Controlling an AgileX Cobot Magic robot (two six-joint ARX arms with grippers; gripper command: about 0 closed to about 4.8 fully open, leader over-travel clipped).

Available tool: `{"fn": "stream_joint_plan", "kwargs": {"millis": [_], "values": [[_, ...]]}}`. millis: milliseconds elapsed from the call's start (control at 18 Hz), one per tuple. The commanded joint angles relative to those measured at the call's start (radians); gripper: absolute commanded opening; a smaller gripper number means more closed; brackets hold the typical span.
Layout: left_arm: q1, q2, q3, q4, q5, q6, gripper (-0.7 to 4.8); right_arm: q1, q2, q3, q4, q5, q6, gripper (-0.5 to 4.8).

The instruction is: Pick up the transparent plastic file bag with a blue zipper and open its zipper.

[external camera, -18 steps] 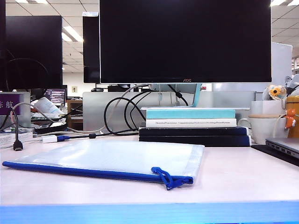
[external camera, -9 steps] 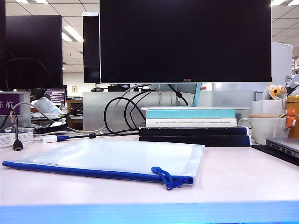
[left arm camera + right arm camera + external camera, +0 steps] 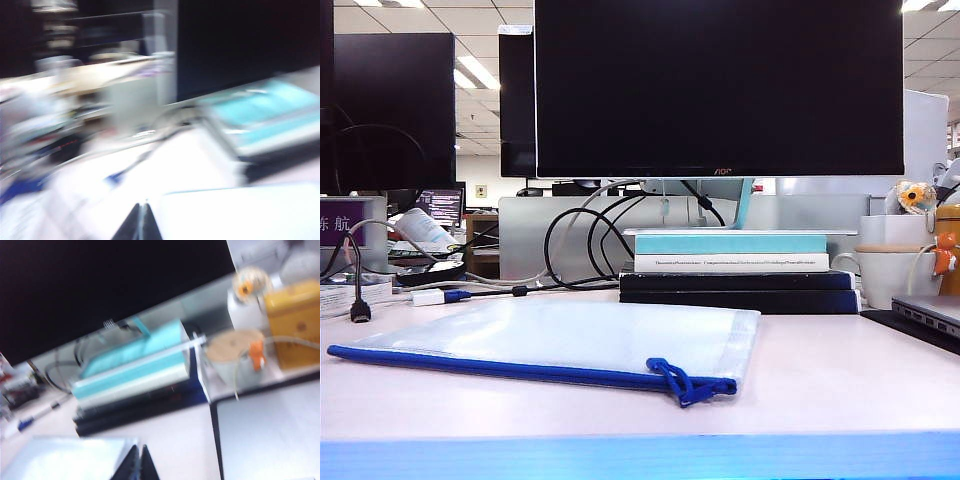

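Currently file bag flat on worktop, long axis across exterior view, zipper along near edge, pull at its right end. Left gripper and right gripper: jaws pressed together, empty, bag ahead and below. Right arm likely nearer pull.
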Motion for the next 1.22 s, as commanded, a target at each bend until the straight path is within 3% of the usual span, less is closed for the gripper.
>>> {"fn": "stream_joint_plan", "kwargs": {"millis": [56, 223, 445, 501, 612, 723, 835, 890, 1113, 1224], "values": [[-0.098, 0.056, 0.042, 0.013, 0.029, 0.1, -0.04, 0.0, 0.24, 0.15, 0.004, -0.084, -0.018, -0.08], [-0.216, 0.079, 0.042, 0.003, -0.076, 0.148, -0.04, -0.001, 0.457, 0.276, 0.004, -0.18, -0.049, -0.08], [-0.411, 0.12, 0.042, -0.027, -0.217, 0.211, -0.04, -0.014, 0.803, 0.448, 0.001, -0.472, -0.05, -0.08], [-0.491, 0.143, 0.042, -0.034, -0.322, 0.24, -0.04, -0.027, 0.937, 0.509, -0.01, -0.594, -0.049, -0.08], [-0.581, 0.169, 0.042, -0.041, -0.418, 0.272, -0.04, -0.042, 1.103, 0.582, -0.018, -0.676, -0.05, -0.08], [-0.629, 0.203, 0.042, -0.019, -0.425, 0.257, -0.04, -0.072, 1.231, 0.634, -0.017, -0.752, -0.049, 0.24], [-0.633, 0.245, 0.04, 0.029, -0.425, 0.211, -0.04, -0.082, 1.351, 0.682, -0.017, -0.829, -0.025, 1.44], [-0.633, 0.264, 0.034, 0.071, -0.425, 0.185, -0.04, -0.084, 1.404, 0.7, -0.019, -0.868, -0.026, 1.74], [-0.633, 0.337, -0.032, 0.293, -0.406, 0.142, 0.02, -0.078, 1.519, 0.718, 0.003, -0.866, -0.038, 1.75], [-0.633, 0.386, -0.048, 0.329, -0.301, 0.128, 0.3, -0.08, 1.552, 0.719, 0.029, -0.843, -0.043, 1.76]]}}
